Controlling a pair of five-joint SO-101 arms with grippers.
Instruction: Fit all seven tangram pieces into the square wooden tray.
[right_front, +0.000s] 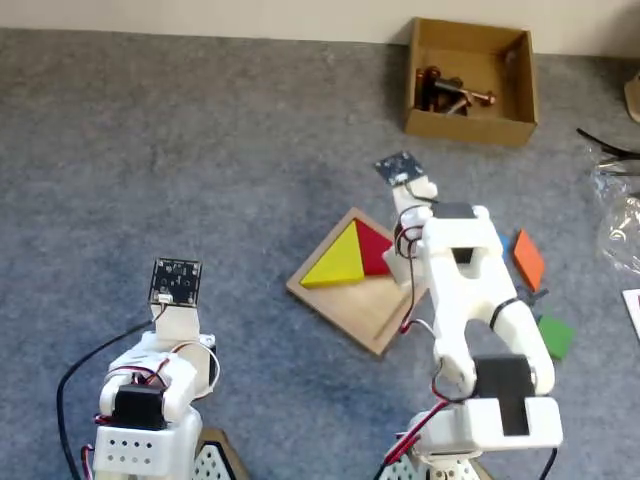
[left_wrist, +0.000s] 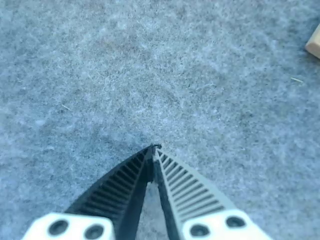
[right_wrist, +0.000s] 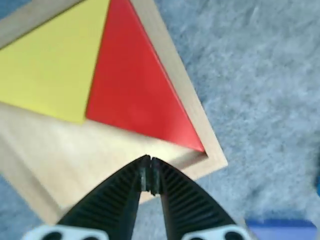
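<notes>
Jaws left and right pressed together, right pair above wooden tray (right_wrist: 70, 165) near red triangle (right_wrist: 135, 95)

Covered edge to edge in grey, felt-like cloth, this table (right_front: 150, 150). Bears near the middle a square wooden tray (right_front: 372, 312), turned corner-on to the near edge. Carries on the right arm's side of the tray, flat on the cloth, an orange piece (right_front: 528, 259) and, nearer the front and apart from it, a green piece (right_front: 555, 337); between tray and orange piece, a sliver of a blue piece (right_front: 499, 241), mostly hidden under an arm. Holds at the far edge an open cardboard box (right_front: 468, 128), well apart from the tray. Shows at the right margin a crumpled clear plastic bag (right_front: 622, 235) and, beyond it, a thin dark thing (right_front: 600, 140), possibly a cord.
</notes>
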